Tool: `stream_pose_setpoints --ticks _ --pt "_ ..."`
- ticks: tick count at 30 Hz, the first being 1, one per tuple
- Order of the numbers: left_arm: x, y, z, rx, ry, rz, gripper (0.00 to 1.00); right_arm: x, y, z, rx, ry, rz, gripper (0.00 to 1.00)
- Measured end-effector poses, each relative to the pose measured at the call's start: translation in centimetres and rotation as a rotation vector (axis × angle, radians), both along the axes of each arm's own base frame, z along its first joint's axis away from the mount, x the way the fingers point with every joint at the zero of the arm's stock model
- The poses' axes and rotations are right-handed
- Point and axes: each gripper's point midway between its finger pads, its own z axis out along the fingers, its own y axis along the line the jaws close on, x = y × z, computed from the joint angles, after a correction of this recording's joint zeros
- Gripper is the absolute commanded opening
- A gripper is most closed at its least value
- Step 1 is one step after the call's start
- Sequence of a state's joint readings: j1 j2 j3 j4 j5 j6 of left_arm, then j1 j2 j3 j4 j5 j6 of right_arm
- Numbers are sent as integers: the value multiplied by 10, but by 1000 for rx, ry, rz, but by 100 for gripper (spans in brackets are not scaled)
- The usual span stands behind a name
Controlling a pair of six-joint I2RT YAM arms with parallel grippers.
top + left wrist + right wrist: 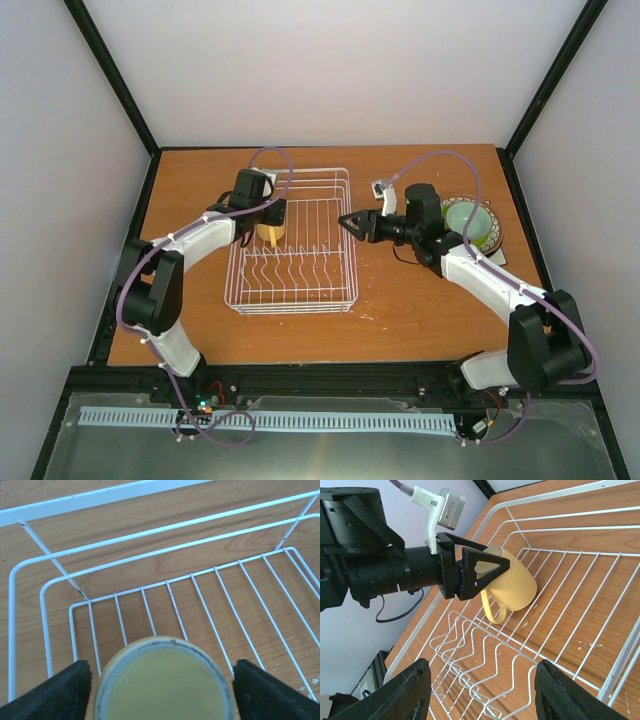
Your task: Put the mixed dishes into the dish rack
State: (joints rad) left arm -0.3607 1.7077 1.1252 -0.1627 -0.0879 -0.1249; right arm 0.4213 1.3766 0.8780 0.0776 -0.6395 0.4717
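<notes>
Right wrist: left claw (pixel 482 572) lets go of tilted yellow cup (pixel 515 587) inside dish rack (pixel 545 498), right claw (pixel 482 690) spread empty; released askew, cup could roll.

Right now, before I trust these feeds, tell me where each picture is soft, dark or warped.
Top external: even, soft light; the cage posts splay outward from wide-angle distortion. Left wrist: the yellow cup close to the lens is blurred, the dish rack wires crisp. Right wrist: the right gripper fingers are dark and out of focus; the left gripper is sharp.
</notes>
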Motion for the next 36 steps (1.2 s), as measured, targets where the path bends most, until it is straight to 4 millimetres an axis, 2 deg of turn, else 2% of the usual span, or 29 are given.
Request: stream_pose_setpoints --ticks 3,8,14,16,18,20,21,24,25,26,28,30,32,33,34,36 --pt "-3 3 6 5 -1 7 99 0 0 0 0 0 0 57" --pt "-1 5 26 -4 -46 19 100 0 0 -1 -3 5 0 57" --pt "-2 7 34 2 -66 37 100 0 -4 0 -15 3 -22 58" --pt "-4 7 49 -3 -99 40 100 1 -9 4 -26 -8 -52 58" --pt "-9 6 77 -22 -158 39 100 3 -18 10 -37 -21 -99 58" --pt "-14 5 110 -51 -227 34 100 10 -40 19 -41 -27 -184 58" --pt "-18 4 129 -73 -267 28 100 17 -58 23 -43 -27 -250 58" --pt "-33 -4 189 -161 -399 -21 100 41 -135 25 -75 1 -521 58" --pt "-38 -9 201 -180 -427 -39 100 44 -157 22 -93 18 -599 57" --pt "-47 -22 219 -206 -467 -73 100 46 -182 16 -113 48 -683 57" --pt "-57 -50 229 -229 -481 -137 100 45 -214 5 -139 107 -786 55" --pt "-61 -83 224 -238 -462 -203 100 40 -239 -9 -148 179 -860 54" --pt "-61 -106 202 -216 -412 -247 100 34 -257 -20 -155 237 -911 53" --pt "-60 -116 184 -194 -373 -264 100 29 -267 -27 -159 276 -944 52" --pt "-59 -121 169 -174 -338 -272 100 28 -269 -28 -161 282 -949 52" --pt "-56 -124 143 -137 -281 -278 100 23 -277 -33 -166 317 -977 53"
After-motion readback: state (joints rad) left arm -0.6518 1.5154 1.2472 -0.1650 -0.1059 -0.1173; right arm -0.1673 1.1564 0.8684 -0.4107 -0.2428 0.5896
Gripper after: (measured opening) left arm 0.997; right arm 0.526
